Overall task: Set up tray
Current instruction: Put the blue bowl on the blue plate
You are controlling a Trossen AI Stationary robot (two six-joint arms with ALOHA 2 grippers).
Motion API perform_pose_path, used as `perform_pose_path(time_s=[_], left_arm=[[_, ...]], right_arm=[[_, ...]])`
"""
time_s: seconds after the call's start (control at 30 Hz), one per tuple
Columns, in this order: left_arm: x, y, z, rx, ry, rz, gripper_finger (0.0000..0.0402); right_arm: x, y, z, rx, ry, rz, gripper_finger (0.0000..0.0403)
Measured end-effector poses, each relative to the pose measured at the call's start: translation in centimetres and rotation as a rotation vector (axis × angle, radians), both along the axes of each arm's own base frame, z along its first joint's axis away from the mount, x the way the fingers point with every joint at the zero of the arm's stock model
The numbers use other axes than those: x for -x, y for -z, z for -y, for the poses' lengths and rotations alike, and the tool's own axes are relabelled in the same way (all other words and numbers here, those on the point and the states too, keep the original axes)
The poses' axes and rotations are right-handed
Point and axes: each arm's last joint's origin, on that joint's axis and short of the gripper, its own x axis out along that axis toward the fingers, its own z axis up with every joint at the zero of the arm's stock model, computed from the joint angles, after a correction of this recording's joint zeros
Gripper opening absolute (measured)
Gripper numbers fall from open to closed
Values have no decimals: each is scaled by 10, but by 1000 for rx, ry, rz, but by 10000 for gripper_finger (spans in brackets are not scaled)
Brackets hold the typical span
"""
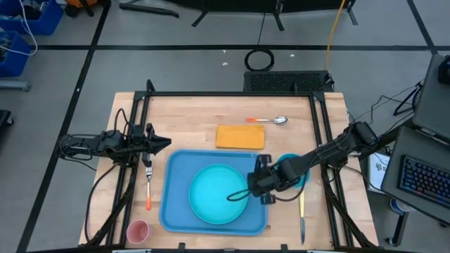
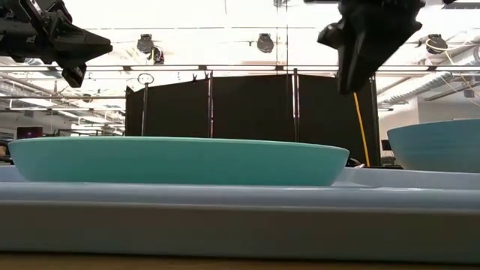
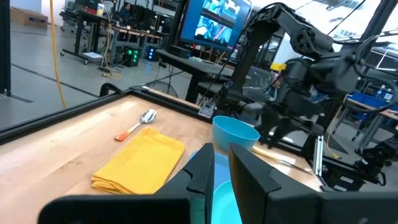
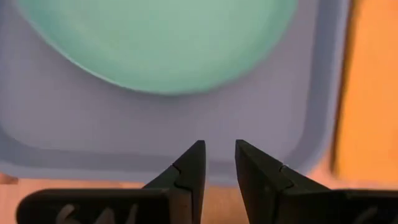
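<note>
High view has your large flat blue plastic tray [image 1: 176,211] mid-table carrying only the round turquoise plate [image 1: 218,195], right gripper [image 1: 257,181] hovering above with jaws slightly parted and empty, left gripper [image 1: 160,143] likewise empty, while bowl, napkin and cutlery wait outside.

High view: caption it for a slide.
Right claw hovers beside the turquoise plate on the blue tray; fork, napkin wait outside.
</note>
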Motion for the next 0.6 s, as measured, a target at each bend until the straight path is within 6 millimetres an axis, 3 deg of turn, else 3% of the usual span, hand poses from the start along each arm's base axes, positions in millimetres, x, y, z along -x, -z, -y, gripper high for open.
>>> perform_pose_path(time_s=[0.33, 0.6], left_arm=[[0, 0, 0, -2, 0, -1, 51], [0, 0, 0, -34, -3, -4, 51]], right_arm=[[11, 3, 20, 21, 235, -144, 80], [18, 6, 16, -26, 330, -195, 80]])
